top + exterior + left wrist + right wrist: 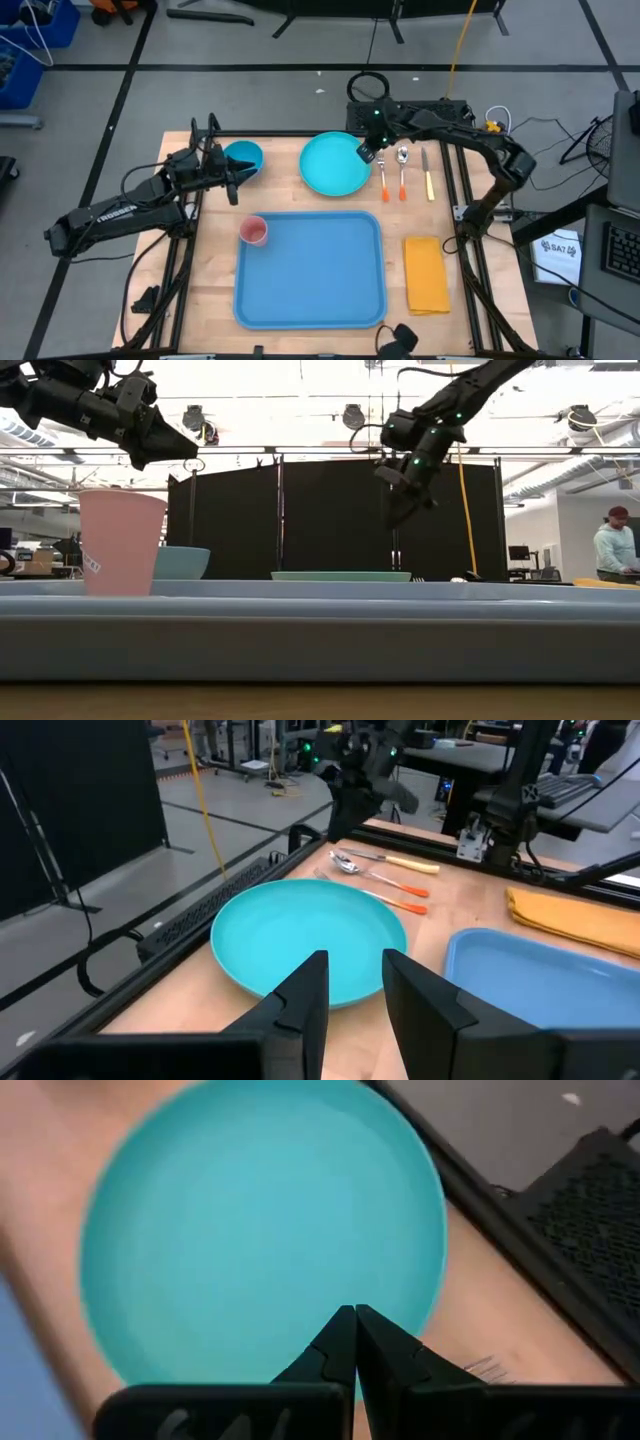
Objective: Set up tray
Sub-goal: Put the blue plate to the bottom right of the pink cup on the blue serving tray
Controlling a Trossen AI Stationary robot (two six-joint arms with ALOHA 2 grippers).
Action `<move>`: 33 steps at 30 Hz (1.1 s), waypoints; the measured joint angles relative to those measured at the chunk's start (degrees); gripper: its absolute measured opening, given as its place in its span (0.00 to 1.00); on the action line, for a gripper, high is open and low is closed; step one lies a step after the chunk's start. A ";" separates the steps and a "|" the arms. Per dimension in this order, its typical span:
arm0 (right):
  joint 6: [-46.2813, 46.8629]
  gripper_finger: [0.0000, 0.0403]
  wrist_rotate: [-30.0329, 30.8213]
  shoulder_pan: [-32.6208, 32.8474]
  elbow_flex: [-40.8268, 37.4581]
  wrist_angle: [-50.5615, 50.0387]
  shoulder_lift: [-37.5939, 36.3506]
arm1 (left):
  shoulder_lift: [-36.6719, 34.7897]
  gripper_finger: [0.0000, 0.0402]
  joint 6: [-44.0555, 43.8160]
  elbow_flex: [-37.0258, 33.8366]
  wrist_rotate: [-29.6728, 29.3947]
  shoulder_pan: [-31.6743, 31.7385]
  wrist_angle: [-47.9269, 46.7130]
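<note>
Pale wood makes up your table top (205,270), framed by black rails, with a grey floor and black curtain panels beyond; a person stands far off at a desk in the low view.

Your right gripper (367,153) hangs above the edge of the round turquoise plate (334,164), its fingers clenched together on nothing. Just beside it lie an orange-handled fork (382,178), an orange-handled spoon (402,170) and a yellow-handled knife (428,176), side by side. The folded yellow-orange napkin (427,273) lies well clear of it.

Your left gripper (236,181) is raised off the table, fingers (300,995) parted with nothing between them. A small turquoise bowl (243,157) sits just beside it. A pink plastic cup (254,231) stands upright near it, in the corner of the large flat blue plastic tray (312,300).

That tray lies near the left gripper and is otherwise bare; from the right gripper it sits past the plate, well apart.
</note>
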 joint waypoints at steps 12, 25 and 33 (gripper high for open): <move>-3.44 0.26 9.15 1.06 0.52 -0.79 2.14 | 0.09 0.25 0.53 0.00 0.22 -0.02 -0.02; -1.11 0.35 7.59 0.70 0.48 -0.29 9.19 | 0.09 0.25 0.66 0.00 0.24 -0.02 -0.39; -0.87 0.35 7.49 0.61 0.43 0.94 9.13 | -0.34 0.25 -4.10 -6.41 3.16 1.89 8.28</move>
